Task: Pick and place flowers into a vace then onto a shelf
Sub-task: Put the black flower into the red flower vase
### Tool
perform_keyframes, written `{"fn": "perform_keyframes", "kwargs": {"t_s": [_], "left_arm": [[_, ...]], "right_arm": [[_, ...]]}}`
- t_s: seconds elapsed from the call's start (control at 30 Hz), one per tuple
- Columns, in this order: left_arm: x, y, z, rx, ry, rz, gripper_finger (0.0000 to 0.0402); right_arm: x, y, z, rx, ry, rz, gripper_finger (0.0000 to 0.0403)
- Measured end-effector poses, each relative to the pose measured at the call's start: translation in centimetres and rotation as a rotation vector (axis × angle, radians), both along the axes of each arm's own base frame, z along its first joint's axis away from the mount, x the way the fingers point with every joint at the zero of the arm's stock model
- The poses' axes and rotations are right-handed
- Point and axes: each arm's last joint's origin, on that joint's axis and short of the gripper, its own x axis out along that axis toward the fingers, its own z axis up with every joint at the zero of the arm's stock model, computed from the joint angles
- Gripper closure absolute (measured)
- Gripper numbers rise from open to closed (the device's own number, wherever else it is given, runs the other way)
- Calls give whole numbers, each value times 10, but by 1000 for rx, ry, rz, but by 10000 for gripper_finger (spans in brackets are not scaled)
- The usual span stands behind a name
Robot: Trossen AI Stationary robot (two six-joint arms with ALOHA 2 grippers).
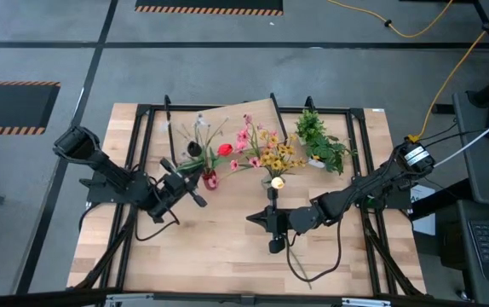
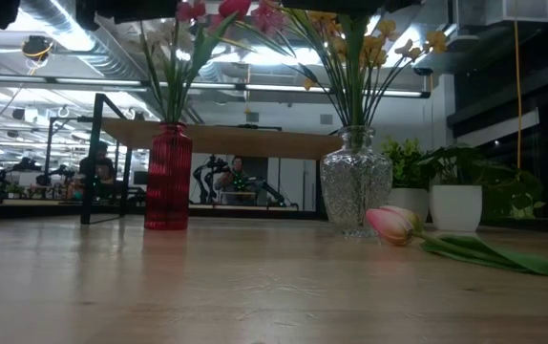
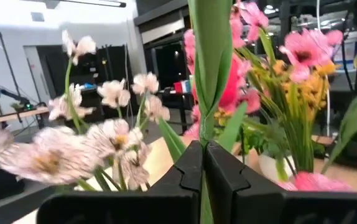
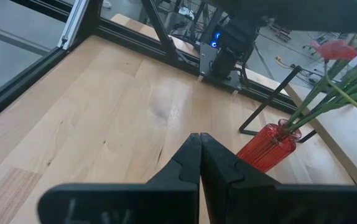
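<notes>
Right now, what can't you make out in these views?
- Left gripper: shut on a green stem; its flower head is cut off by the left wrist view's top edge.
- Low view: flower heads above the red vase and glass vase cropped; the left gripper only partly shows.
- Shelf: largely covered by flowers in the high view.

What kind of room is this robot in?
Probably a robotics lab or workshop. The wooden table stands on a grey floor with striped hazard tape, a yellow cable trails across it, and bare ceiling pipes show overhead.

Two vases (image 2: 169, 177) (image 2: 355, 182), two potted plants (image 1: 321, 141), one shelf (image 1: 227, 119)
</notes>
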Motion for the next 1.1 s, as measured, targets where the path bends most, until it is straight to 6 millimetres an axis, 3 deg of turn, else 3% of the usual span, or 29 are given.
{"fn": "perform_keyframes", "kwargs": {"t_s": [0.47,0.67,0.87,1.1], "left_arm": [[6,-3,-27,-77,53,84,398],[6,-3,-28,-88,42,79,385],[6,-3,-28,-84,46,78,346],[2,-9,-27,-63,70,55,272]], "right_arm": [[0,0,0,0,0,0,395],[0,0,0,0,0,0,395],[0,0,0,0,0,0,395],[0,0,0,0,0,0,396]]}}
